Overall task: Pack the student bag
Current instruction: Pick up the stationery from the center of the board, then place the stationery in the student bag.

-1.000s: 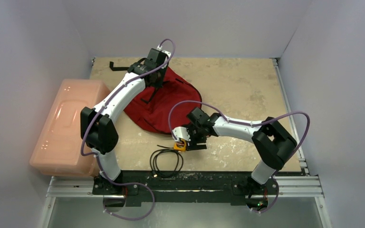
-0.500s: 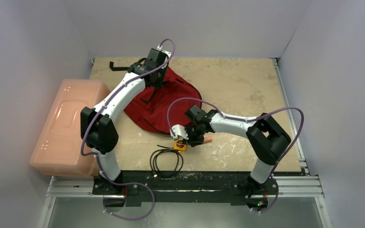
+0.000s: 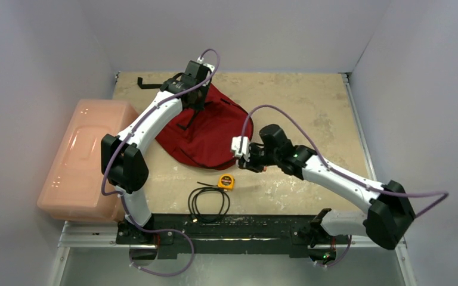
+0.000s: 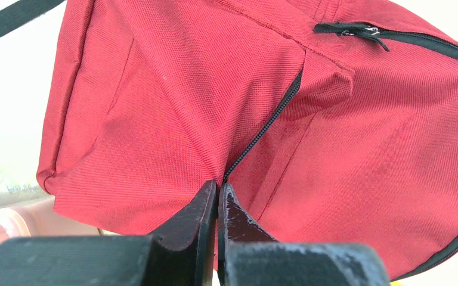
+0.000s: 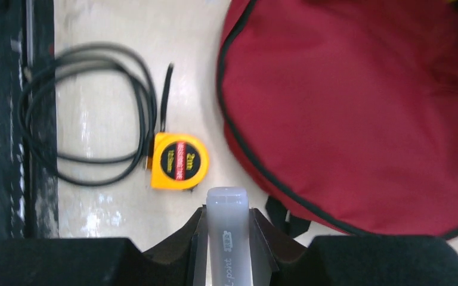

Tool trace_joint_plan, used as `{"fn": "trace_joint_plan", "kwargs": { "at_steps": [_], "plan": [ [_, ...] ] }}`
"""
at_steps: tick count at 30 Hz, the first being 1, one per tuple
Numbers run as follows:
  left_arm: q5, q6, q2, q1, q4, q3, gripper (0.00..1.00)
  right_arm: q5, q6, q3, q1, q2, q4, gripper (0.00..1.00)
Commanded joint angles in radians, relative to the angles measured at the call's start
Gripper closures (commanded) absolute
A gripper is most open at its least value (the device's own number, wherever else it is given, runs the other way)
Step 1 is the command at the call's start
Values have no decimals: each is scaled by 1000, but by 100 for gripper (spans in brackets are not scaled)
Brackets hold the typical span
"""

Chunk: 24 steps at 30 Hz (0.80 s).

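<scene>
Cable and tape lie before the bag
Near: coiled cable [image 3: 207, 201], yellow tape [image 3: 225, 182]. Right tool [image 5: 226, 215] clamps a white marker [image 5: 227, 238] beside the bag [image 3: 206, 134] mid-table [image 3: 310, 107]; left tool [image 4: 217, 193] pinches its zipper [image 4: 262, 128]. Pink box [image 3: 83, 158] left.

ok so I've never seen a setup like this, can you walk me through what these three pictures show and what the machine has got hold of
These are two robot arms bolted to the near edge of a table. One picture looks down from above and behind them; the other two come from small cameras on each wrist.

On the table lie a dark red student bag, a yellow tape measure and a coiled black cable. A pale pink plastic box stands at the left.

The left gripper is shut, pinching the bag's fabric beside a black zipper. The right gripper is shut on a pale pen-like marker, held above the table between the tape measure and the bag.
</scene>
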Motion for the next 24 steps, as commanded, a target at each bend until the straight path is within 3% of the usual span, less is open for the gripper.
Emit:
{"fn": "trace_joint_plan", "kwargs": {
  "at_steps": [1, 5, 7, 12, 16, 19, 24],
  "plan": [
    [11, -18, -9, -2, -8, 32, 100, -107, 339, -74, -49, -98, 241, 100],
    [4, -18, -19, -2, -7, 32, 100, -163, 735, -104, -81, -101, 530, 100],
    [4, -18, -22, -2, -6, 30, 100, -121, 1032, -119, -85, -64, 729, 100],
    [7, -13, -34, -3, -6, 30, 100, -151, 1553, 41, -146, 208, 955, 100],
    [15, -3, -48, -3, 8, 19, 100, -113, 1960, 96, -155, 439, 1308, 100],
    [7, 5, -55, -3, 12, 16, 100, 57, 2121, 159, -158, 565, 1307, 100],
    [11, 15, -75, -3, 21, 10, 100, 259, 2151, 319, -142, 690, 1177, 100]
  ]
}}
